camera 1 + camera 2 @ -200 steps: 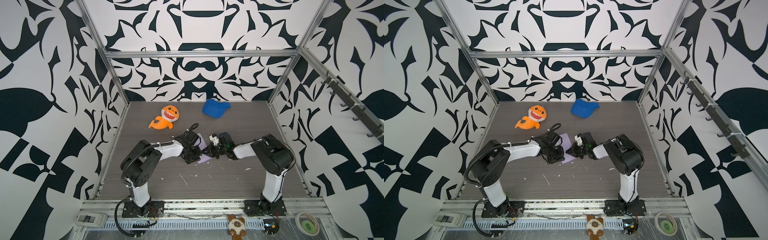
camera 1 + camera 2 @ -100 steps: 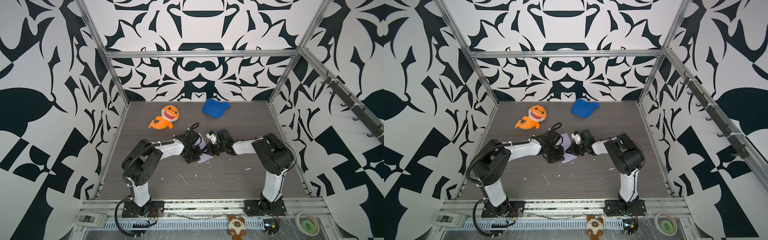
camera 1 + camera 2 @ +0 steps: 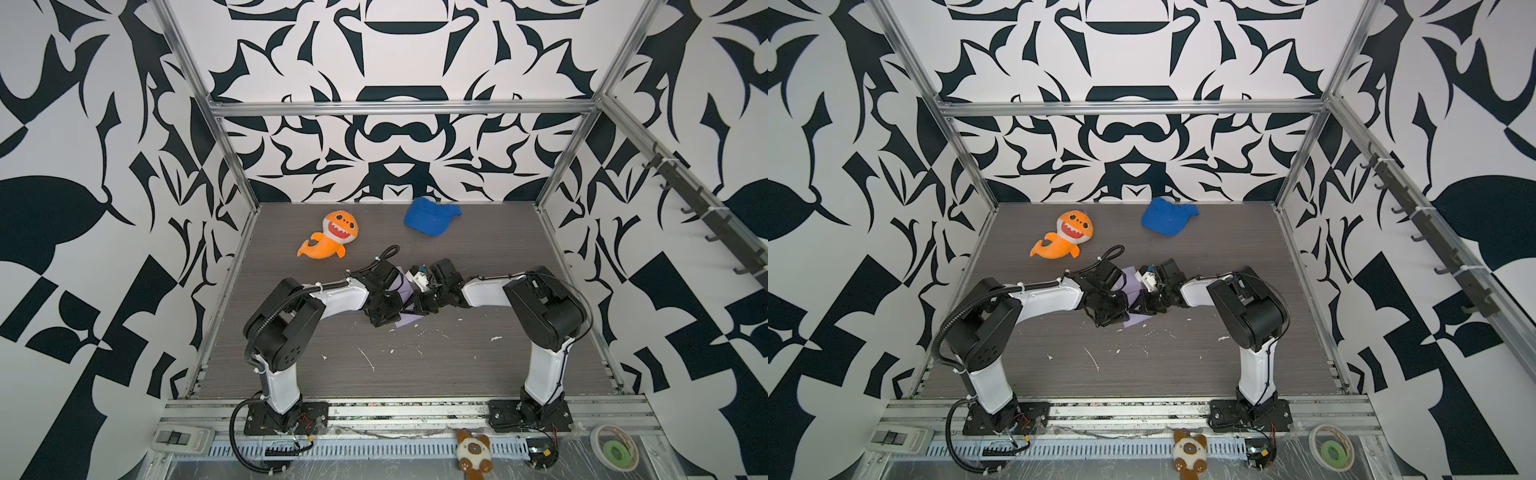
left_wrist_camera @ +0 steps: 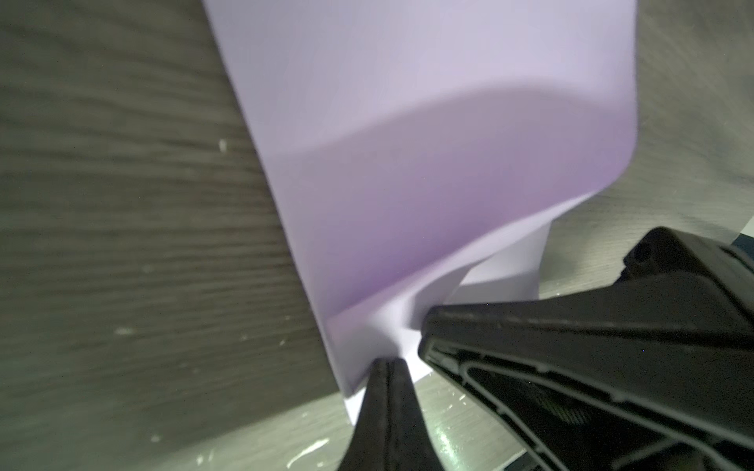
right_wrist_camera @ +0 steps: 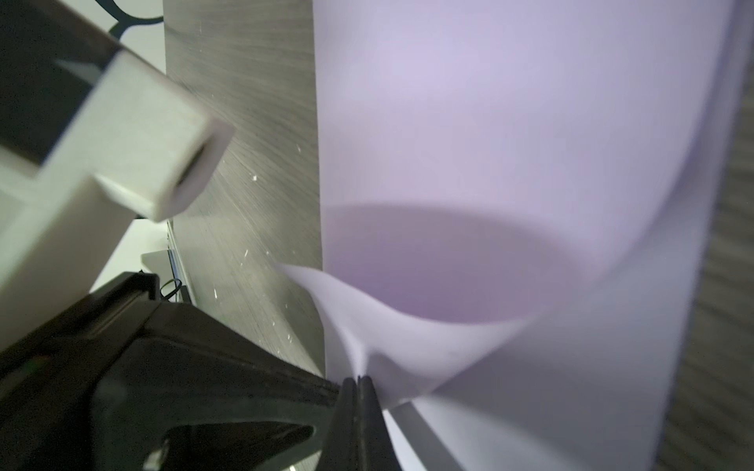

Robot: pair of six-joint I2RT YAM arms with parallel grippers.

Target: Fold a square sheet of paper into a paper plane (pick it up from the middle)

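Note:
The square sheet of paper (image 3: 403, 284) is pale lavender and lies mid-table between both arms in both top views (image 3: 1133, 278). In the left wrist view the sheet (image 4: 408, 163) curls up from the table, with a lower layer flat beneath it. My left gripper (image 4: 387, 361) is shut on its edge. My right gripper (image 5: 358, 377) is shut on a raised fold of the same sheet (image 5: 510, 142). In a top view the left gripper (image 3: 403, 311) and right gripper (image 3: 417, 309) almost touch. The paper plane is out of view.
An orange plush shark (image 3: 332, 237) and a blue cap (image 3: 430, 216) lie at the back of the table. White scraps (image 3: 368, 357) dot the dark wood surface in front. Patterned walls close in three sides. A tape roll (image 3: 615, 453) and a small plush (image 3: 473, 451) sit off the front edge.
My right gripper has slid left towards the left gripper, bunching the paper between them. The left arm has hardly moved.

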